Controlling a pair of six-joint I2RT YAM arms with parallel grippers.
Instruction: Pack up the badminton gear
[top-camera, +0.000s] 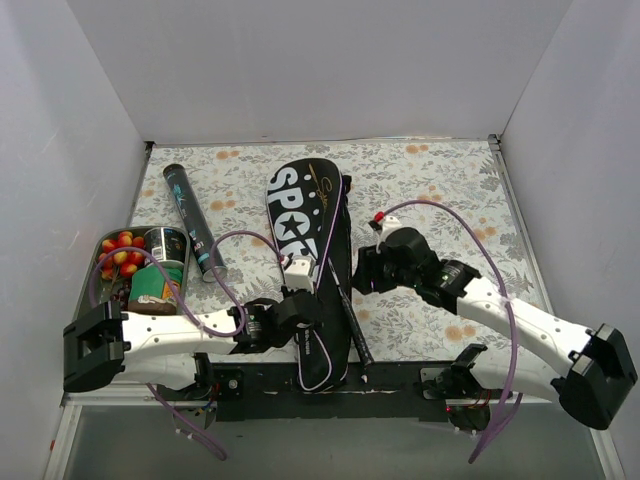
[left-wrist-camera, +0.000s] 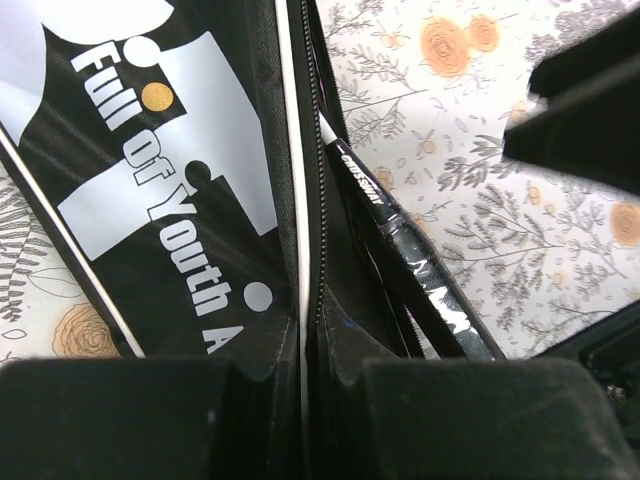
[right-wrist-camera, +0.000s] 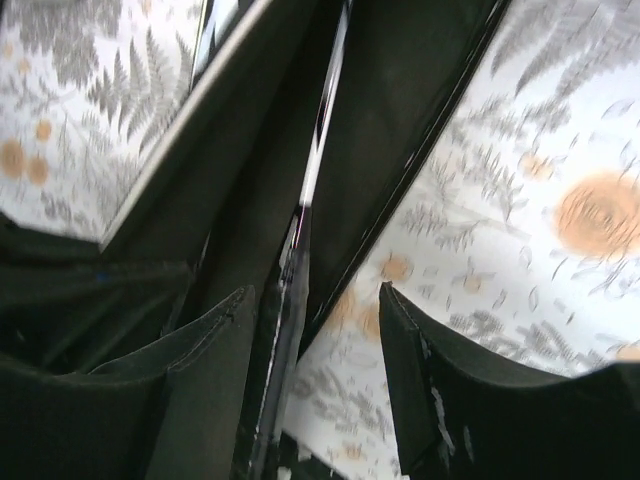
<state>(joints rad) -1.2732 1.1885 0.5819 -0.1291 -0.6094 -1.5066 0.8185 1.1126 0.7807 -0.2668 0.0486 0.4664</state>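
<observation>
Clamping the racket bag's (left-wrist-camera: 180, 200) edge, left gripper (left-wrist-camera: 300, 368) is closed; right gripper (right-wrist-camera: 315, 300) gapes, still short of a racket (right-wrist-camera: 283, 330).

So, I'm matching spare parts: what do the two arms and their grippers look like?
The left arm and right arm both have white shells with chunky black joints. Thin purple cables loop loosely along each. The left gripper and right gripper have black, matte fingers.

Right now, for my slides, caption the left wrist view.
Left end effector grips the racket bag's zippered edge, racket shaft alongside.
</observation>
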